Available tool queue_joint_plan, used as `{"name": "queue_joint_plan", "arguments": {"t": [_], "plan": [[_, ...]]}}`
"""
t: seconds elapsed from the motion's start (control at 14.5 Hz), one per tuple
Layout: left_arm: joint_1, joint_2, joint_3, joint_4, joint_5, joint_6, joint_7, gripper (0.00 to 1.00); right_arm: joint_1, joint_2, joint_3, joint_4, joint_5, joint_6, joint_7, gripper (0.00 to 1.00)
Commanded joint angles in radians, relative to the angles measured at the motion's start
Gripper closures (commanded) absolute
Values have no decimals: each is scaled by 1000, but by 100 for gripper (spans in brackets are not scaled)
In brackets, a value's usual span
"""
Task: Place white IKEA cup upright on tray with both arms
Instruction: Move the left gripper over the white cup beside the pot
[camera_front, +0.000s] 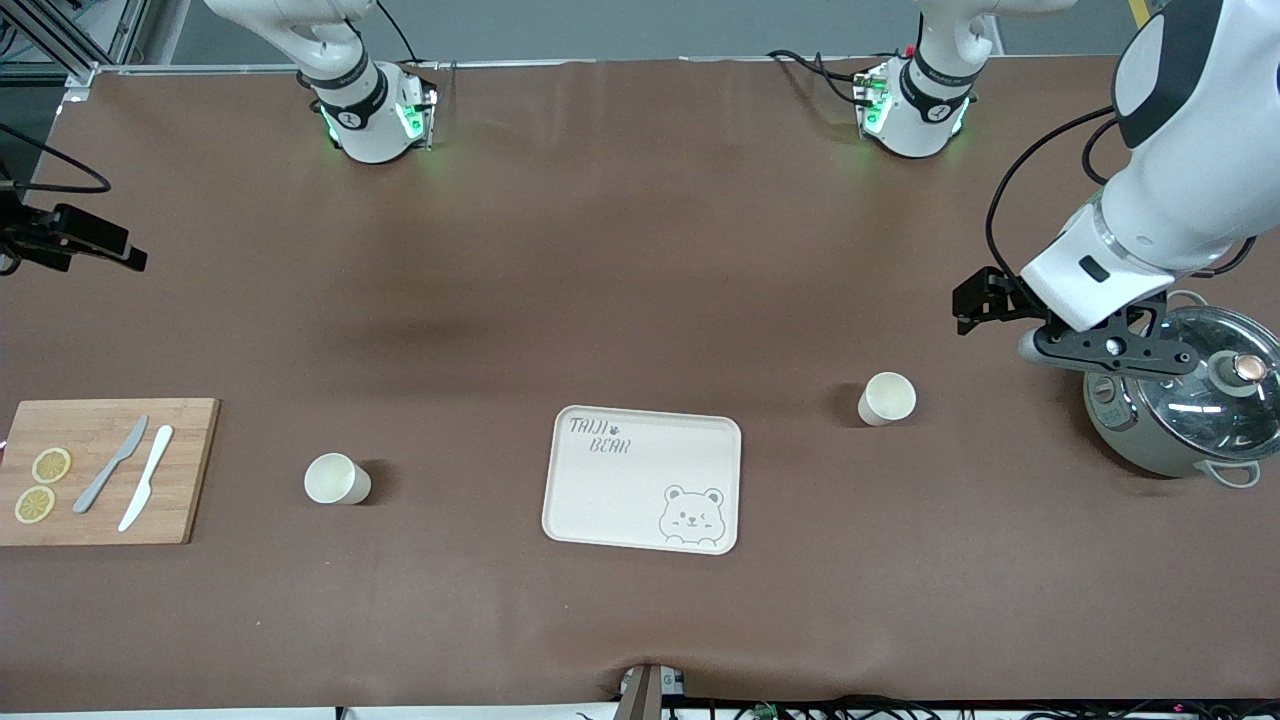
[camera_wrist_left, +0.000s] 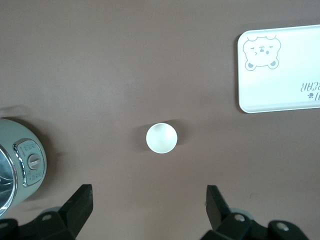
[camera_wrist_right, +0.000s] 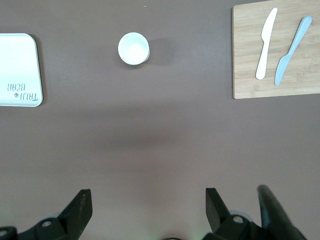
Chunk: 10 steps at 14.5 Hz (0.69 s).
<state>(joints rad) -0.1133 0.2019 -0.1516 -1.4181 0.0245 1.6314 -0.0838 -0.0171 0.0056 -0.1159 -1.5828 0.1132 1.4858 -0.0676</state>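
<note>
The cream tray with "TAIJI BEAR" lettering lies at the table's middle, near the front camera. One white cup stands upright toward the left arm's end and also shows in the left wrist view. A second white cup stands upright toward the right arm's end and also shows in the right wrist view. My left gripper is open and empty, up in the air beside the pot. My right gripper is open and empty, high over bare table.
A grey pot with a glass lid stands at the left arm's end. A wooden cutting board at the right arm's end holds two lemon slices, a grey knife and a white knife.
</note>
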Motion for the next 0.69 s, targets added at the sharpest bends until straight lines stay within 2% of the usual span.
{"name": "queue_joint_plan", "arguments": {"t": [0.0, 0.34, 0.41, 0.48, 0.62], "plan": [[-5, -1, -2, -5, 35, 13, -5, 0, -4, -15, 10, -16, 14, 8, 9, 0], [-22, 17, -14, -10, 52, 24, -11, 0, -6, -15, 9, -16, 14, 10, 9, 0], [-17, 7, -17, -59, 52, 30, -14, 0, -6, -13, 10, -16, 14, 13, 9, 0], [-14, -28, -23, -150, 51, 103, -16, 0, -4, -13, 10, -17, 14, 13, 8, 0], [-11, -120, -28, -412, 41, 351, -22, 0, -4, -12, 10, -17, 14, 13, 9, 0]]}}
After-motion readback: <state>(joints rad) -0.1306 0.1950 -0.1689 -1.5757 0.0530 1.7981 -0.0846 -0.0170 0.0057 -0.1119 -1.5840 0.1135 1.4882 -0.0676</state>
